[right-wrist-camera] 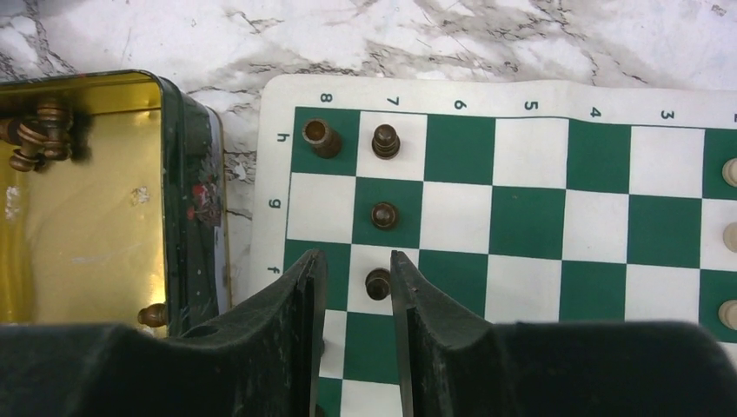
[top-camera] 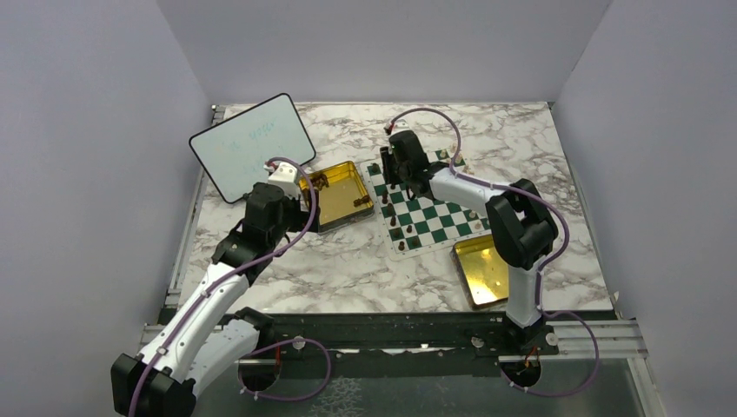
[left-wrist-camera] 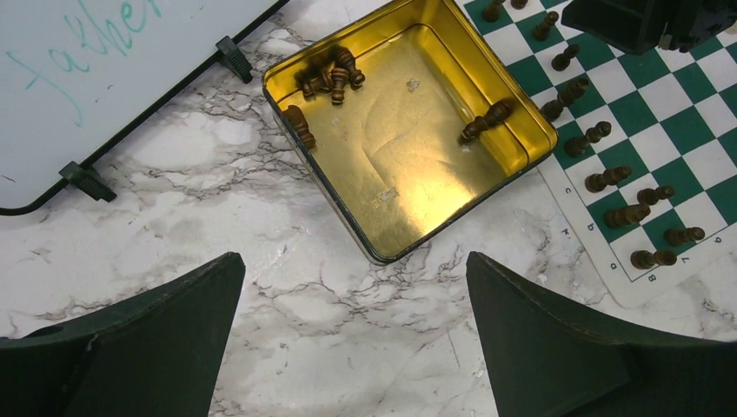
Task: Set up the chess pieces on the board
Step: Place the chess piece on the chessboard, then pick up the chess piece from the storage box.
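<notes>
Two arms work over the marble tabletop (top-camera: pixel 365 278). The board (top-camera: pixel 432 219) lies flat toward the far right of the tabletop, skewed to its edges, with its row-8 side facing the left tin (top-camera: pixel 341 195) just beside it. The right gripper (right-wrist-camera: pixel 355 287) is low over that side of the board, jaws a little apart around a dark pawn (right-wrist-camera: pixel 378 284) on f7. There is a clear gap on the pawn's left, but contact with the right finger (right-wrist-camera: pixel 417 330) can't be told; it is not clamped. The pawn stands upright, long axis vertical, as do two more dark pawns (right-wrist-camera: pixel 384 215) on g7 and h7 and a dark rook (right-wrist-camera: pixel 320 137) on h8. Cream pieces (right-wrist-camera: pixel 728 236) show only at the right edge of this view. The left gripper (left-wrist-camera: pixel 355 261) hangs above bare marble near the near side of the left tin (left-wrist-camera: pixel 408 165), jaws wide apart, holding and touching nothing. Only the left wrist view shows the tin's full contents: several dark chess pieces (left-wrist-camera: pixel 330 78) lying on their sides, long axes flat, clustered in one corner, and another pair by the wall next to the board (left-wrist-camera: pixel 687 113). It also shows further dark pieces (left-wrist-camera: pixel 608 178) upright along that board edge. Only the top view shows the second tin (top-camera: pixel 482 274) at the board's near corner and the whole whiteboard (top-camera: pixel 252 143) at the far left.
</notes>
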`<act>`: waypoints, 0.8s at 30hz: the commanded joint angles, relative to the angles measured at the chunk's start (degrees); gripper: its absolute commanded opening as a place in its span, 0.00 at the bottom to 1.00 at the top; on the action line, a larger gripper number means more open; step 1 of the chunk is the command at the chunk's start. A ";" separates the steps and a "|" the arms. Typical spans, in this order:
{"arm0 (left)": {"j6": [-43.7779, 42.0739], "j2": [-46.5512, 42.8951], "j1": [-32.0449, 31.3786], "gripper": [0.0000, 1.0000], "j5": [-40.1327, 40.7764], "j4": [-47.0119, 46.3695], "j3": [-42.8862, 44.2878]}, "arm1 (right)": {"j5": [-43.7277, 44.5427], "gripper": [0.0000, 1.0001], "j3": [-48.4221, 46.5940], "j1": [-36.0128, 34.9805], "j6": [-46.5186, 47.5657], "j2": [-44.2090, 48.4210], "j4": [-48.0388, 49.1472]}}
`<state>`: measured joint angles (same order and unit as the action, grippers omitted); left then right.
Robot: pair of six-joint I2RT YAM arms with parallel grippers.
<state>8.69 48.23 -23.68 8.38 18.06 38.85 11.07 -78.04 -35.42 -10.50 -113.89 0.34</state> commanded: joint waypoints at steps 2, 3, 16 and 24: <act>-0.34 -2.58 0.22 0.99 0.51 -1.11 -0.51 | -3.32 0.37 -4.92 -0.48 -3.75 2.25 -6.40; -0.34 -3.12 0.22 0.99 0.96 -1.04 -0.59 | -4.23 0.37 -5.60 -0.57 -4.74 2.22 -6.43; -0.47 -9.24 0.22 0.99 7.37 -1.54 -1.01 | -5.15 0.36 -14.49 -5.35 -4.96 -3.31 -7.18; -0.51 -11.92 0.21 0.99 10.16 -2.52 -1.66 | -6.41 0.34 -15.51 -8.99 -4.27 -6.42 -5.42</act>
<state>8.69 37.47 -23.68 15.49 17.67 37.80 6.15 -91.88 -42.46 -15.73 -117.82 -4.62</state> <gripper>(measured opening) 0.988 0.344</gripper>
